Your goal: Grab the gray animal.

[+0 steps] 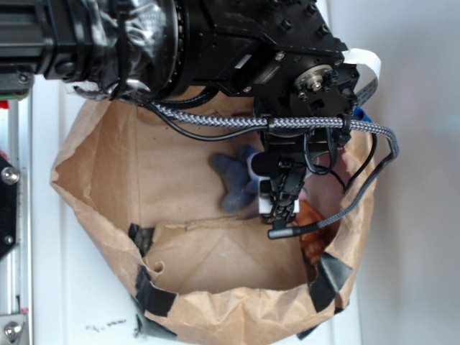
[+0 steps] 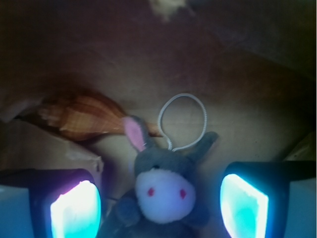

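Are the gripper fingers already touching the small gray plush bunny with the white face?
Apart. The wrist view shows the fingers on either side of the gray plush bunny, with dark gaps between each and it.

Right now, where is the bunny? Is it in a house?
Probably not a house: it looks like the inside of a brown paper bag on a white table. The gray bunny lies on its crinkly floor beside a seashell.

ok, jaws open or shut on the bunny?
Open. In the wrist view the gripper has a pad on each side of the gray bunny, with gaps showing.
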`<state>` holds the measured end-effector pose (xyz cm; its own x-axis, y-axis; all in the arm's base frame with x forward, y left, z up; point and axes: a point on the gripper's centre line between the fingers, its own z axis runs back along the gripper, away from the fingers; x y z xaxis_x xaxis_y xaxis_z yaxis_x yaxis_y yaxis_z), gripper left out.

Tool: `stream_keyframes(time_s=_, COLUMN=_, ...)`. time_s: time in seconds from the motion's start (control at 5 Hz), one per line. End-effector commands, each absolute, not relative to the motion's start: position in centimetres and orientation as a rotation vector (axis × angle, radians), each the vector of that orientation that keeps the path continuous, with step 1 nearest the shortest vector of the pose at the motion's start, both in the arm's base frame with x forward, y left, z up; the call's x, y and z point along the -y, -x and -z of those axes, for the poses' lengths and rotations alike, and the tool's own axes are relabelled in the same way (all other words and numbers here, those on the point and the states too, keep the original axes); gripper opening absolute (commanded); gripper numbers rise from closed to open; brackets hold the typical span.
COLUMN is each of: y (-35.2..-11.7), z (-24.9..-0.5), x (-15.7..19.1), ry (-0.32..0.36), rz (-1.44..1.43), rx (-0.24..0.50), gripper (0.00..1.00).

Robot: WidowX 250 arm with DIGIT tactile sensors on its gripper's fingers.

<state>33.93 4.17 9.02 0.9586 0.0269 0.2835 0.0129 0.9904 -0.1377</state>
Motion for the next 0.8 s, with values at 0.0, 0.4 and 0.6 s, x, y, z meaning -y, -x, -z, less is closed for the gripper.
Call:
stream_keyframes(time_s=0.0, y=-35.2, z=-8.1, x=-4.4, ry=0.067, rz=0.011, rx=0.330, gripper=1.00)
stream_keyframes(time_s=0.4, y=-34.7, z=-6.6, x=-4.8, ry=0.055, rz=0.049, rx=0.312, gripper=0.24)
stream_keyframes(time_s=0.6, y=-34.7, z=-6.7, x=-4.7, ry=0.054, rz=0.037, rx=0.316, gripper=0.00)
